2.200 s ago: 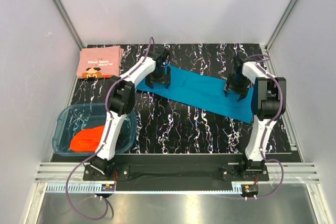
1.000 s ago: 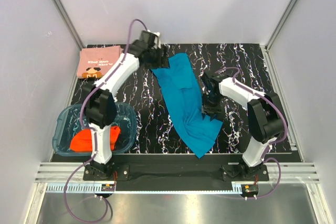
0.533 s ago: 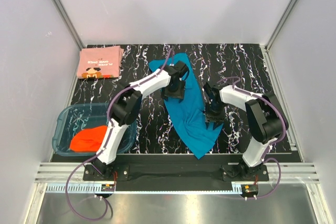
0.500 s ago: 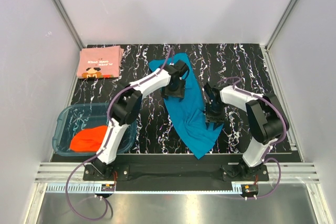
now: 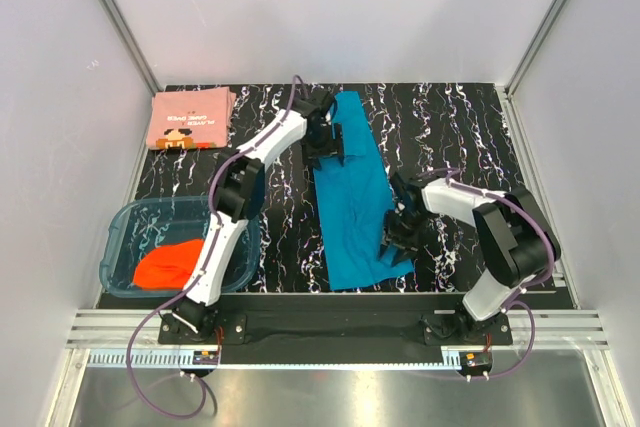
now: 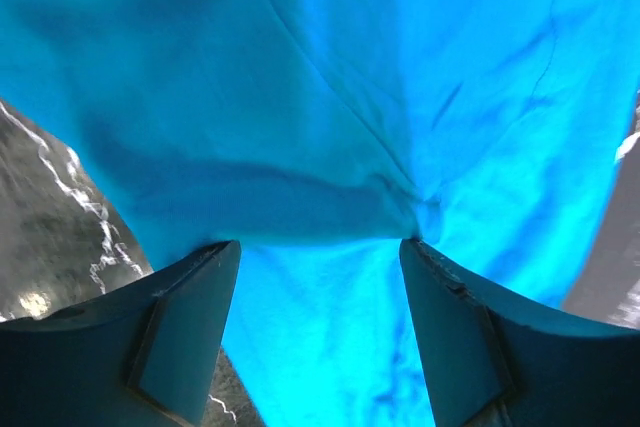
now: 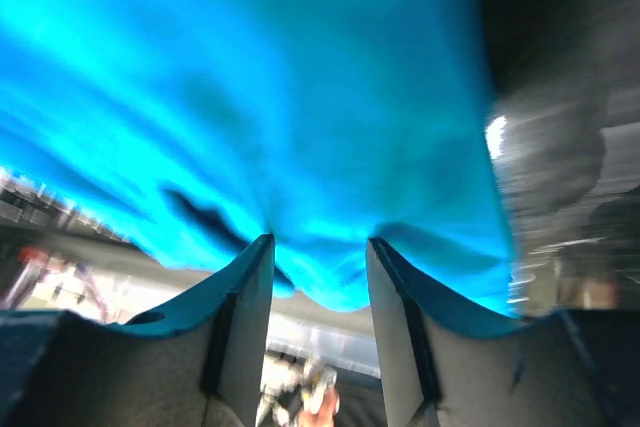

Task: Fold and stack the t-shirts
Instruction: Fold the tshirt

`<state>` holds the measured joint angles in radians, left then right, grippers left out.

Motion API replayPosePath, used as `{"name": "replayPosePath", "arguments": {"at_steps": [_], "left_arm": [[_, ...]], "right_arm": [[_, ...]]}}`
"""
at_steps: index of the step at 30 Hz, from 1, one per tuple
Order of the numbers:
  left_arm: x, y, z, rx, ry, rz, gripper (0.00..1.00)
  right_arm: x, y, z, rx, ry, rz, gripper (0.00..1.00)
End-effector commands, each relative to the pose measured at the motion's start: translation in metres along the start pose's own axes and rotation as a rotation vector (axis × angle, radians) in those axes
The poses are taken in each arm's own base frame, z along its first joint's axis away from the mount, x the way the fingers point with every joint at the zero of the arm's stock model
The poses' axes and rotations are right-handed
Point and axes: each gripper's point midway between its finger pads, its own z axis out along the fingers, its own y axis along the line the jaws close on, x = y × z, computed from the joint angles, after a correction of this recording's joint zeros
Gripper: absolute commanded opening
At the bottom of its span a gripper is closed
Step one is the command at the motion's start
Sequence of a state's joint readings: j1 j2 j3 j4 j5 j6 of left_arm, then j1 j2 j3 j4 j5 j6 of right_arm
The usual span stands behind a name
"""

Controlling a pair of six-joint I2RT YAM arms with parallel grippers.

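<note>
Teal-blue t-shirt: lies spread as a long strip down the middle of the surface. It runs from the far edge toward the near edge and widens slightly at the near end.
Left pincer: sits at the left edge of the strip's far end, with the arm reaching out across the surface.
Left pincer state: in the wrist view its two fingers stand wide apart. A dark ridge of teal cloth runs from one fingertip to the other, and creases meet at the right-hand tip. Cloth fills the gap, but I cannot tell whether it is clamped or only pressed on.
Right pincer: sits at the right edge of the strip's near end, where the corner of the cloth is rumpled and turned up.
Right pincer state: letting go of the teal-blue t-shirt. The wrist view is blurred, but its fingers are closer together and the shirt's edge bulges down between them.
Salmon-pink t-shirt: folded flat at the far left corner, printed side up, well apart from both arms.
Orange-red t-shirt: bunched inside the plastic tub.
Plastic tub: clear and blue-tinted, at the near left beside the left arm's base.
</note>
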<state>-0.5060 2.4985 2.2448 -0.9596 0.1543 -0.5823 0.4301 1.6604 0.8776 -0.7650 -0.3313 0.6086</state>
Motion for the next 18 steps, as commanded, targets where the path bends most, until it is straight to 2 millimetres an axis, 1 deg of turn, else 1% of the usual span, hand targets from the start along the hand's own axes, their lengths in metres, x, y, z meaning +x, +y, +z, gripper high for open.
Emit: {"name": "replayPosePath", "arguments": {"at_steps": [1, 2, 3, 5, 6, 8, 9, 10, 11, 12, 13, 14, 15, 16, 17, 18], "left_arm": [[0.008, 0.024, 0.038, 0.030, 0.122, -0.071, 0.73], [0.004, 0.026, 0.038, 0.035, 0.122, -0.087, 0.73], [-0.005, 0.032, 0.035, 0.056, 0.114, -0.111, 0.73], [-0.012, 0.036, 0.027, 0.079, 0.111, -0.125, 0.72], [-0.016, 0.040, 0.021, 0.084, 0.106, -0.129, 0.73], [-0.021, 0.043, 0.001, 0.087, 0.083, -0.095, 0.74], [-0.018, 0.043, -0.007, 0.090, 0.089, -0.085, 0.74], [-0.013, 0.042, -0.024, 0.096, 0.088, -0.068, 0.74], [-0.007, 0.039, -0.032, 0.109, 0.097, -0.058, 0.74], [0.002, 0.035, -0.038, 0.139, 0.109, -0.047, 0.74], [0.002, 0.025, -0.070, 0.173, 0.065, -0.016, 0.75], [0.028, 0.033, -0.065, 0.151, 0.118, -0.011, 0.75], [0.033, 0.033, -0.073, 0.145, 0.104, 0.007, 0.76], [0.040, 0.034, -0.080, 0.145, 0.100, 0.022, 0.76], [0.056, 0.037, -0.093, 0.145, 0.103, 0.033, 0.77], [0.060, 0.037, -0.098, 0.153, 0.097, 0.046, 0.77]], "right_arm": [[0.024, 0.040, -0.004, -0.144, 0.095, -0.013, 0.50], [0.033, 0.042, -0.005, -0.125, 0.119, -0.047, 0.51], [0.029, 0.050, -0.012, -0.133, 0.100, -0.077, 0.52], [0.029, 0.054, -0.024, -0.140, 0.080, -0.111, 0.58], [0.021, 0.058, -0.031, -0.136, 0.038, -0.132, 0.59], [0.017, 0.058, -0.041, -0.118, 0.010, -0.162, 0.63], [0.008, 0.061, -0.048, -0.107, -0.031, -0.182, 0.64], [0.003, 0.061, -0.051, -0.091, -0.050, -0.191, 0.64], [-0.001, 0.059, -0.054, -0.069, -0.066, -0.207, 0.65], [-0.014, 0.061, -0.061, -0.057, -0.114, -0.213, 0.66], [-0.021, 0.063, -0.063, -0.055, -0.132, -0.220, 0.66], [-0.029, 0.062, -0.061, -0.045, -0.134, -0.226, 0.67], [-0.043, 0.067, -0.068, -0.059, -0.159, -0.221, 0.67], [-0.050, 0.069, -0.069, -0.061, -0.161, -0.222, 0.67], [-0.062, 0.074, -0.070, -0.059, -0.163, -0.231, 0.67], [-0.069, 0.074, -0.071, -0.059, -0.171, -0.228, 0.66]]}}
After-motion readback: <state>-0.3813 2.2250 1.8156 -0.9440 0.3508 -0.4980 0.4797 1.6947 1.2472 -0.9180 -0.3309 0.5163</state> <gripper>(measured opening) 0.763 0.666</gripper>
